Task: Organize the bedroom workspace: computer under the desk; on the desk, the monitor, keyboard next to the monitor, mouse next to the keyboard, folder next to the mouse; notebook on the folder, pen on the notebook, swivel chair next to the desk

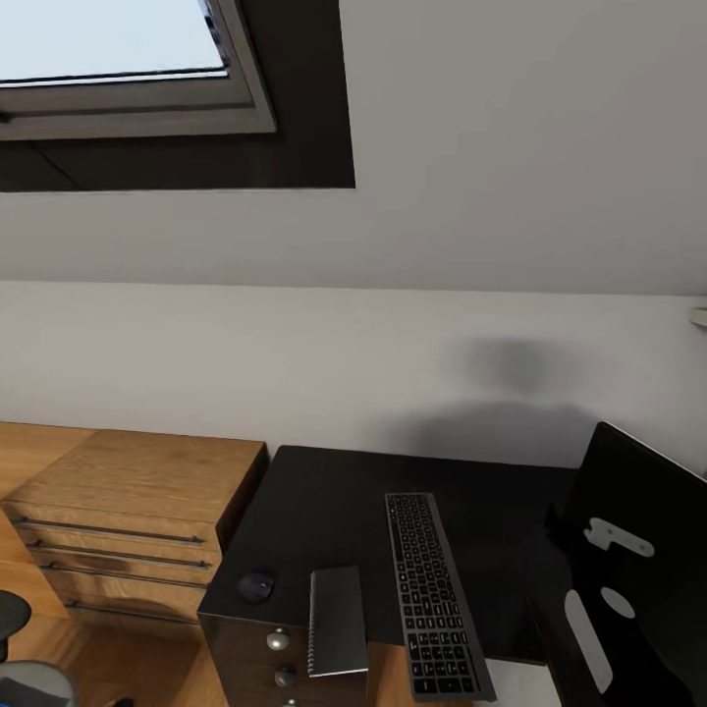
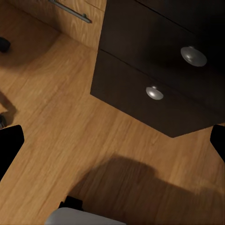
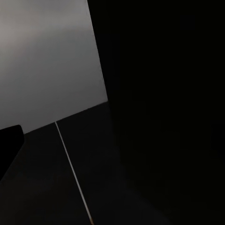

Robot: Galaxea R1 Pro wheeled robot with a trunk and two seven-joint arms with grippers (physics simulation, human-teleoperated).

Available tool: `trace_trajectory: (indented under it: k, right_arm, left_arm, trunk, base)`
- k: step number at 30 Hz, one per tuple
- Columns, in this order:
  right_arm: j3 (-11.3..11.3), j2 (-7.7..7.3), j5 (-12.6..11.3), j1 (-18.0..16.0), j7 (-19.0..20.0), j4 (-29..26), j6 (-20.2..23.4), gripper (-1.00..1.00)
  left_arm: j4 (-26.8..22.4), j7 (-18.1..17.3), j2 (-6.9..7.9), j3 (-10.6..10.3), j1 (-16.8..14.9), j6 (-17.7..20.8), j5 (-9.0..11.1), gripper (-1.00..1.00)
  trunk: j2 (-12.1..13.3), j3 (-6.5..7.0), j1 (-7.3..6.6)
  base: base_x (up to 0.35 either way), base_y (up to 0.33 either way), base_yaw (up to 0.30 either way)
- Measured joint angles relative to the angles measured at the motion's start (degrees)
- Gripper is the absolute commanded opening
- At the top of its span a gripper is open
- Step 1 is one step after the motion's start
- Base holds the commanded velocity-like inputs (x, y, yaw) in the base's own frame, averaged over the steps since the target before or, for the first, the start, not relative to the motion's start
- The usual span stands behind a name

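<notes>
The black desk [image 1: 324,511] fills the lower middle of the head view. The keyboard [image 1: 432,594] lies lengthwise on it. Left of that lies the dark grey notebook [image 1: 337,621], overhanging the front edge, with the mouse [image 1: 257,586] at the near left corner. The black monitor [image 1: 638,579] stands at the right and looms close as a black slab [image 3: 164,93] in front of my right gripper [image 3: 112,150]. One of its fingers [image 3: 9,145] shows, the other is lost against the black. My left gripper [image 2: 112,145] hangs open over the wood floor by the desk drawers [image 2: 154,93].
A low wooden drawer cabinet [image 1: 128,511] stands against the desk's left side. Part of the swivel chair [image 1: 20,678] shows at the lower left, and its grey edge [image 2: 84,218] lies below my left gripper. A window [image 1: 118,59] sits high in the wall.
</notes>
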Motion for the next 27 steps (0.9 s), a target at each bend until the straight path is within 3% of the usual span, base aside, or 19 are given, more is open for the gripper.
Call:
trace_trajectory:
  k: [10, 27]
  right_arm:
    - [-2.5, -0.13, 0.0, 0.0, -0.9, 1.4, 0.0, 1.00]
    - [-2.6, 0.05, -0.1, 0.0, -1.6, 1.8, -0.1, 1.00]
  left_arm:
    - [0.0, 0.0, 0.01, 0.0, 0.0, 0.0, 0.1, 1.00]
    - [0.0, 0.0, -0.01, 0.0, 0.0, 0.0, 0.0, 1.00]
  trunk:
    - [0.0, 0.00, 0.00]
    - [0.0, 0.00, 0.00]
  base:
    - [0.001, -0.001, 0.000]
    - [0.000, 0.000, 0.000]
